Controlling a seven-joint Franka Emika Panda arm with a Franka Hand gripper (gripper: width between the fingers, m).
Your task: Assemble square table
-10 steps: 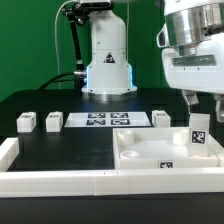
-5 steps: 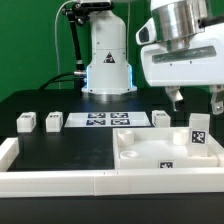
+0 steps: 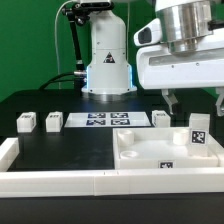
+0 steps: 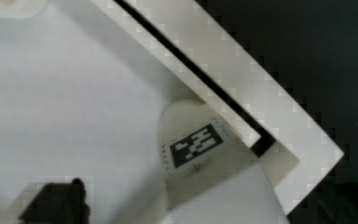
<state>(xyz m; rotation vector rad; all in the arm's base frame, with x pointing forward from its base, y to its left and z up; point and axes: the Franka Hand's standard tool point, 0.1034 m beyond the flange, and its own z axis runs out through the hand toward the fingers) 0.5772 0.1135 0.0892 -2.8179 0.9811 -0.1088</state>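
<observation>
Square table top sits unmoved — the claw, spread and empty, has drifted toward the exterior view's left.

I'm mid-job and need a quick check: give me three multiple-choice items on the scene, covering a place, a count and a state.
1. In the exterior view, where does the table top lie?
A. Behind the marker board
B. At the front, on the exterior view's right
C. Lifted off the table in the gripper

2. How many legs stand on the exterior view's left of the marker board?
A. None
B. Four
C. Two

3. How is the gripper?
A. Open, holding nothing
B. Shut on a leg
C. Shut on the table top's rim

Answers:
1 B, the tray-like top rests flat on the table in the near right part.
2 C, two small white blocks sit side by side there.
3 A, its fingers hang apart above the top with nothing between them.
</observation>
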